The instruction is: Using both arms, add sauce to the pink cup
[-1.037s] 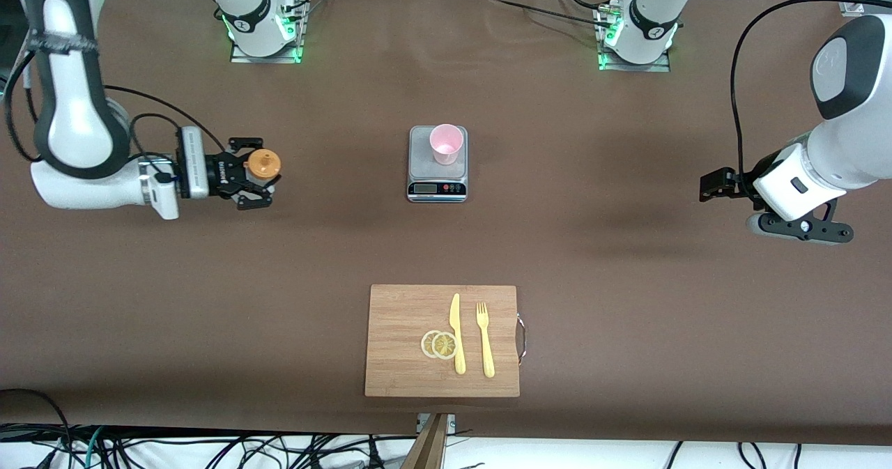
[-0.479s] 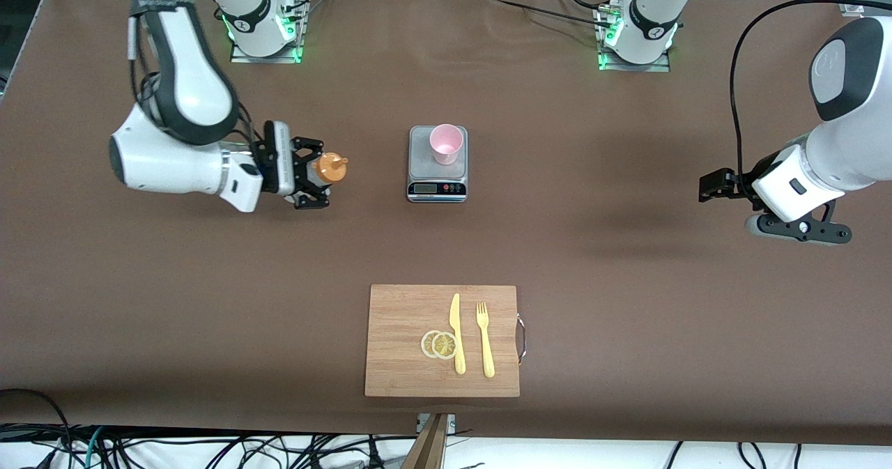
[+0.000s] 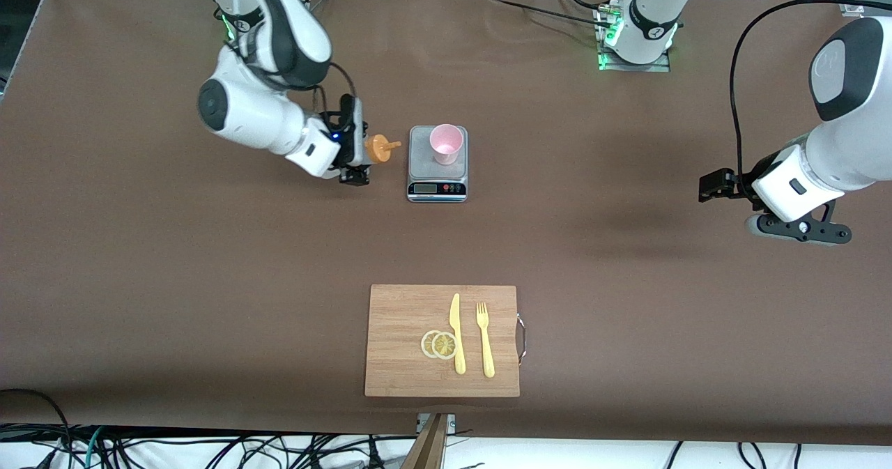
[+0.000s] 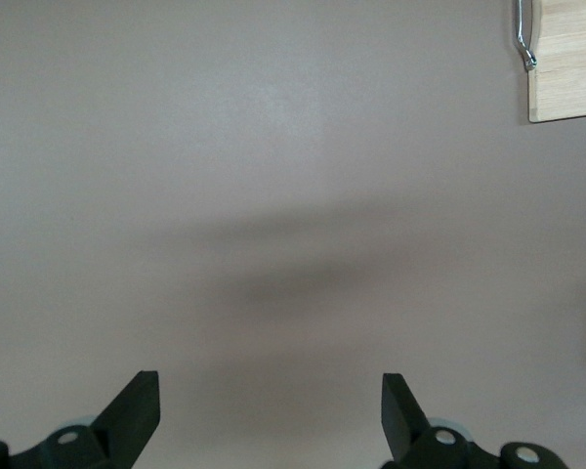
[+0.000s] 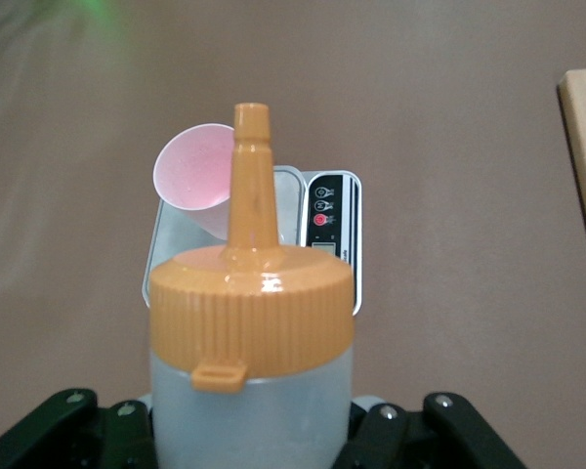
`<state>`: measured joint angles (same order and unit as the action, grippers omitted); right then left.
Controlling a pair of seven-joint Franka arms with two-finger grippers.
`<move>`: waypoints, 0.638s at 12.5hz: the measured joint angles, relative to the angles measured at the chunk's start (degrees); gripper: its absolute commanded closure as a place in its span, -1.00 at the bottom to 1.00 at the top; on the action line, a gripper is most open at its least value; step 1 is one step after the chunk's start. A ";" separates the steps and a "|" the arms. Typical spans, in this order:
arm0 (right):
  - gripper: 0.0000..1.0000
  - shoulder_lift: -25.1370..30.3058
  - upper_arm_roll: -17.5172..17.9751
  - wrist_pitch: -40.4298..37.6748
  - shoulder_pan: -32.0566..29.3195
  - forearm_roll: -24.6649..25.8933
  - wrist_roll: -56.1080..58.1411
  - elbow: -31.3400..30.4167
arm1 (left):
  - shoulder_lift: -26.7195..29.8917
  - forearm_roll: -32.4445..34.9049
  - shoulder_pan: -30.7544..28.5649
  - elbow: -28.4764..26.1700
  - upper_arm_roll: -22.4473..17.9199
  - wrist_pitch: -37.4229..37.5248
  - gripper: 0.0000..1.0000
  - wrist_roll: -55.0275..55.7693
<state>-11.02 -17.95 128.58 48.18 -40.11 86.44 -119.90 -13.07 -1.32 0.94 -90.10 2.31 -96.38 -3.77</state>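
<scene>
The right gripper (image 3: 362, 157) grasps the sauce (image 3: 378, 149), nozzle aimed at 3 o'clock toward the cup (image 3: 446, 143) just beside. The left gripper (image 3: 712, 185) waits released over the counter (image 3: 627, 260).

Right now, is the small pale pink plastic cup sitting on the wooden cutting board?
No, the pale pink plastic cup stands on the grey kitchen scale.

Front camera high, faces robots, whole table (image 3: 627, 260). Right wrist close on sauce (image 5: 252, 391), shares pink cup (image 5: 197, 186).
</scene>
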 measured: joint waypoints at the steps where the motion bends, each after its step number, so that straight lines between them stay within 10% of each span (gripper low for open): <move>1: 0.99 0.05 0.03 1.64 2.01 2.90 -3.85 -0.58 | 0.00 0.00 0.00 0.00 0.00 0.00 -1.00 0.00; 8: 0.94 0.09 0.11 2.74 11.69 30.35 -37.29 -0.83 | -0.01 0.00 0.00 0.01 -0.01 0.00 -1.00 0.00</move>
<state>-10.93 -17.84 131.32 59.87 -9.77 49.15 -120.74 -13.08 -1.32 0.94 -90.09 2.30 -96.38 -3.77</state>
